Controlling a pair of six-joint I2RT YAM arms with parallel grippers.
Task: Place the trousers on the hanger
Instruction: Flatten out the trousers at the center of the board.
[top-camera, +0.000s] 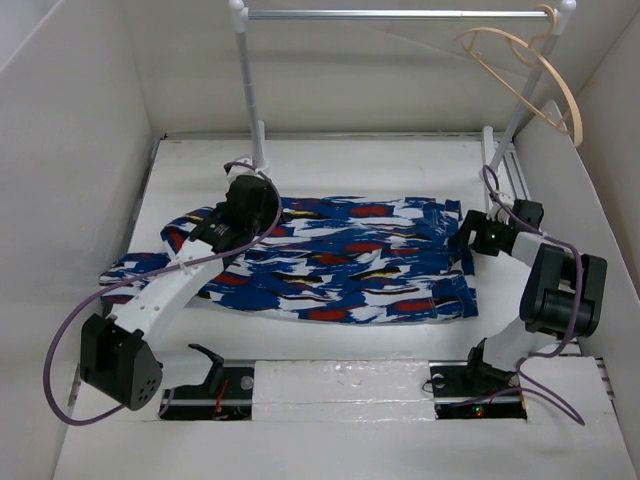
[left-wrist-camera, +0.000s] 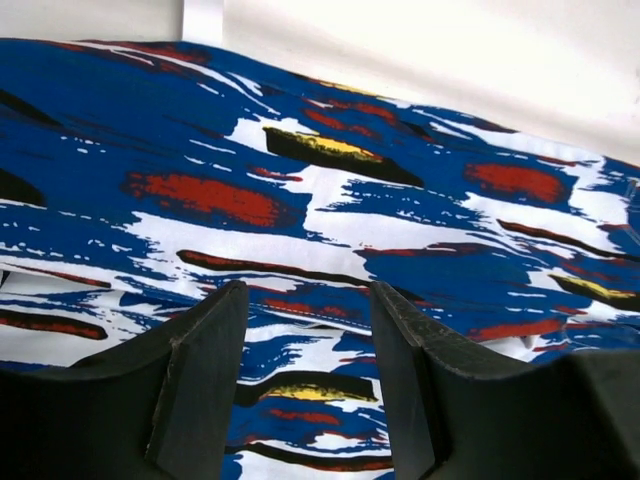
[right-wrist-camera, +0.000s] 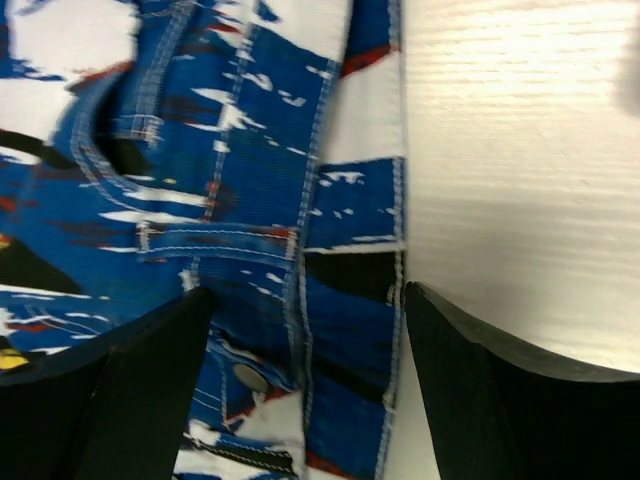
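Observation:
The trousers (top-camera: 340, 262) lie flat across the middle of the table, bright blue with white, red, black and yellow streaks. The pale wooden hanger (top-camera: 530, 62) hangs from the right end of the rail, well above and behind them. My left gripper (top-camera: 250, 205) is high over the trousers, left of the table's middle. In the left wrist view its fingers (left-wrist-camera: 205, 380) stand apart with patterned cloth (left-wrist-camera: 330, 200) lying between and beyond them, nothing pinched. My right gripper (top-camera: 464, 238) is at the trousers' right edge. It is open (right-wrist-camera: 310, 295) and straddles the stitched waistband (right-wrist-camera: 350, 330) and its button.
A grey metal rail (top-camera: 400, 14) on white posts (top-camera: 250, 95) spans the back of the white table (top-camera: 330, 160). White walls close in on the left, right and back. Purple cables trail from both arms. The arm bases sit at the near edge.

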